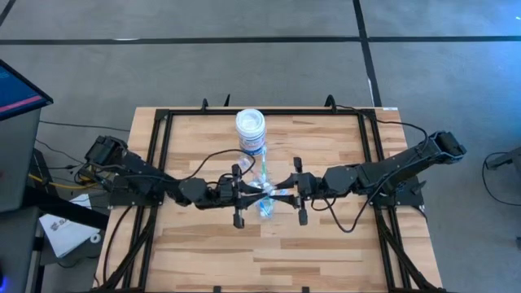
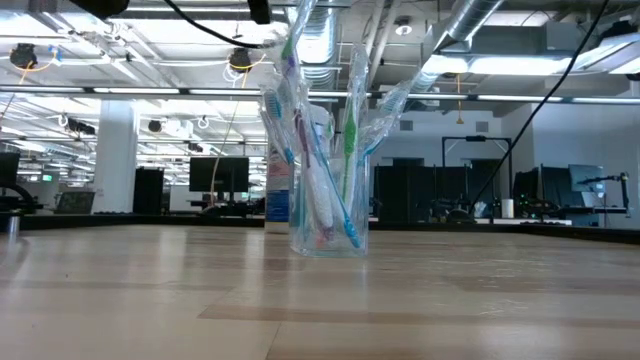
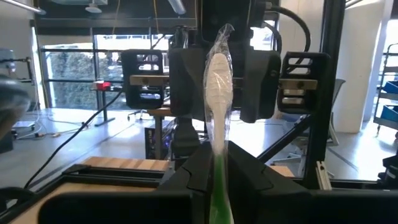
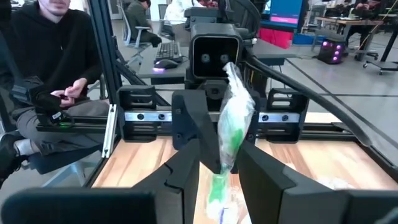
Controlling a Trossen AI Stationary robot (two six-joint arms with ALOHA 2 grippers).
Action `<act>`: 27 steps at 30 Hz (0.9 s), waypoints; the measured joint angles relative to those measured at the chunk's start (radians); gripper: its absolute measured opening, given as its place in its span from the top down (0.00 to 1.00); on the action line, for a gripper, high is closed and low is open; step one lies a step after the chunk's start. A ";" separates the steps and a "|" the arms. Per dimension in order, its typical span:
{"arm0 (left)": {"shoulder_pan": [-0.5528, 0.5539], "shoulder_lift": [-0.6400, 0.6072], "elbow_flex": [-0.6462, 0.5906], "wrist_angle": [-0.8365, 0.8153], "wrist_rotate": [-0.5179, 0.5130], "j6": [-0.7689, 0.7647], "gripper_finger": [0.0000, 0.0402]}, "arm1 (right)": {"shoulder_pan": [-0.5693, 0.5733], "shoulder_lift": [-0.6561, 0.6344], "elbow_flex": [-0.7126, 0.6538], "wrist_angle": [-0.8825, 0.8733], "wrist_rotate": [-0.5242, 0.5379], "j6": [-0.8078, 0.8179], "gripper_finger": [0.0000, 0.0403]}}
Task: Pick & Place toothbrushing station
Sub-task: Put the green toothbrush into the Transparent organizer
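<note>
Cup: small clear plastic cup stands mid-table, already bristling with wrapped toothbrushes, just in front of the white round jar.
Left gripper: clamped on a green-handled, white-headed toothbrush in clear wrap, held upright above the cup.
Right gripper: facing it, still part open around the same wrapper.
Advice: keep the brush vertical, lower it into a gap, one gripper letting go first.

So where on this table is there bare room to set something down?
The near planks below both grippers lie bare, and so do the table's left and right back corners inside the black frame. The centre is crowded: the clear cup of toothbrushes, the white jar behind it, and the left gripper and right gripper meeting above it.
</note>
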 joint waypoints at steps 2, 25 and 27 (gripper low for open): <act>0.000 0.000 0.000 0.000 0.001 0.000 0.95 | 0.000 0.000 0.000 -0.001 0.000 0.000 0.76; 0.043 0.073 0.082 0.011 0.048 0.020 0.93 | -0.002 0.000 0.001 -0.007 0.000 -0.003 0.76; 0.043 0.072 0.082 0.011 0.047 0.020 0.94 | -0.002 -0.001 0.001 -0.007 0.000 -0.003 0.76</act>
